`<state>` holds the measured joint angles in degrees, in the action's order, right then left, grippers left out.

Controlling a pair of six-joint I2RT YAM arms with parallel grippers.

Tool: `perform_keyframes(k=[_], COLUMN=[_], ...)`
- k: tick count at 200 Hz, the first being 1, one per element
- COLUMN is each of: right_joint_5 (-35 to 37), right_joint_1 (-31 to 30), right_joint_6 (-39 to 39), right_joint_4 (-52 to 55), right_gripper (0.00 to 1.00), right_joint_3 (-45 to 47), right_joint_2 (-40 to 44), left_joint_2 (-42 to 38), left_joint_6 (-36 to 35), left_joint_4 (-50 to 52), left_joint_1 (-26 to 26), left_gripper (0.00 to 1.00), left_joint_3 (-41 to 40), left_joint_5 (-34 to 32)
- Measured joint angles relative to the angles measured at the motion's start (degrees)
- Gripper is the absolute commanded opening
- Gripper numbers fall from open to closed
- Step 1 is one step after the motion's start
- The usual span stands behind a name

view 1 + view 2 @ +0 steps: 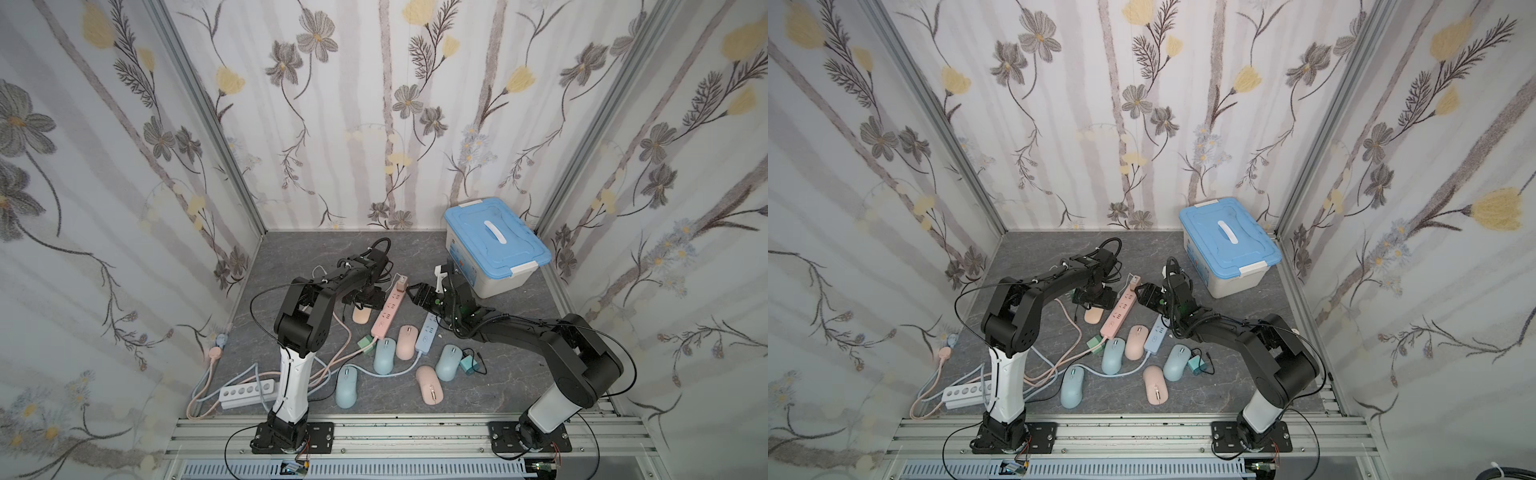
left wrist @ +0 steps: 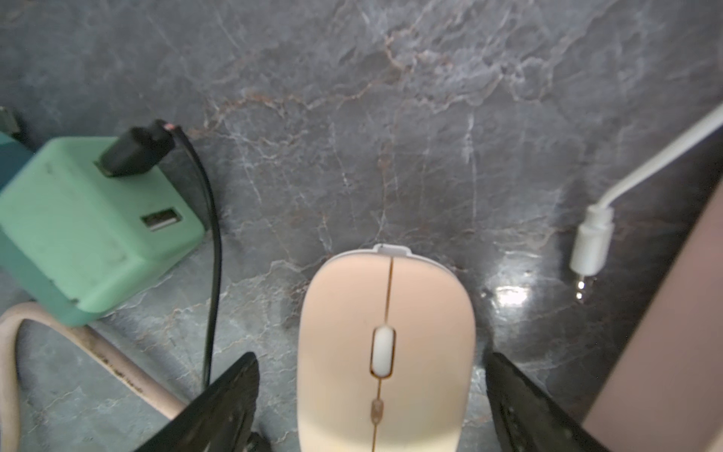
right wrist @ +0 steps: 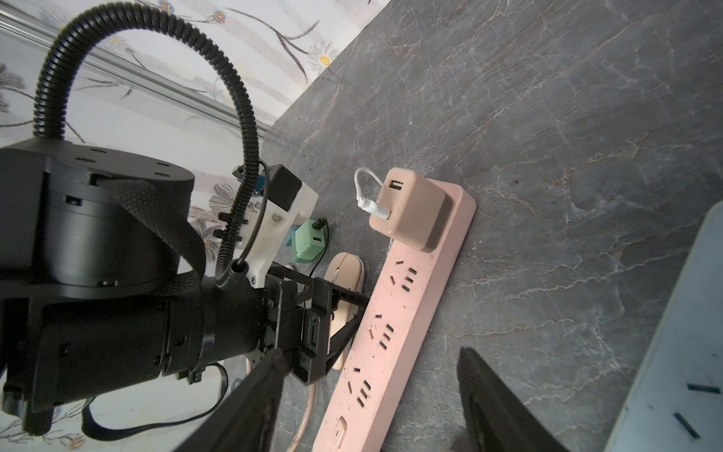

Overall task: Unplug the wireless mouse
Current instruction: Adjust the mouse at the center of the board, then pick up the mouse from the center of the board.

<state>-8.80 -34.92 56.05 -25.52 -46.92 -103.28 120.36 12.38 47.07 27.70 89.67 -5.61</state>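
Because the left gripper (image 2: pixel 371 356) hangs over it, the pink mouse (image 1: pixel 360 316) is half hidden in both top views. Six mice lie on the table (image 1: pixel 519 374): three pink, three blue. The left jaws stand wide either side of this mouse, not touching it. A loose white plug (image 2: pixel 590 246) lies nearby. The right gripper (image 3: pixel 370 350) gapes above the pink power strip (image 3: pixel 391 344).

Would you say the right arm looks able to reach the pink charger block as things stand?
Probably yes: the right gripper stands open, pointing at the charger block on the pink power strip, with nothing between them.
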Motion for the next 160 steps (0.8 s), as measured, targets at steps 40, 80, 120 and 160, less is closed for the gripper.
perform_keyframes(k=[40, 80, 120, 160], right_joint_5=[0.0, 0.3, 0.7, 0.7], right_joint_1=[-0.1, -0.1, -0.1, -0.1], right_joint_6=[0.0, 0.0, 0.0, 0.5], right_joint_4=[0.1, 0.2, 0.1, -0.1], right_gripper=[0.72, 0.72, 0.72, 0.72], right_joint_3=[0.0, 0.7, 1.2, 1.7], right_joint_2=[0.7, 1.6, 1.8, 1.8], left_joint_2=[-4.2, -6.2, -6.7, -6.4], left_joint_6=[1.7, 4.1, 5.7, 6.7], left_joint_4=[-0.6, -1.7, -2.8, -4.2], left_joint_1=[0.0, -0.1, 0.1, 0.8], left_gripper=[0.96, 0.96, 0.93, 0.92], left_joint_3=[-2.8, -6.0, -9.8, -11.3], left_joint_5=[0.1, 0.9, 0.9, 0.4])
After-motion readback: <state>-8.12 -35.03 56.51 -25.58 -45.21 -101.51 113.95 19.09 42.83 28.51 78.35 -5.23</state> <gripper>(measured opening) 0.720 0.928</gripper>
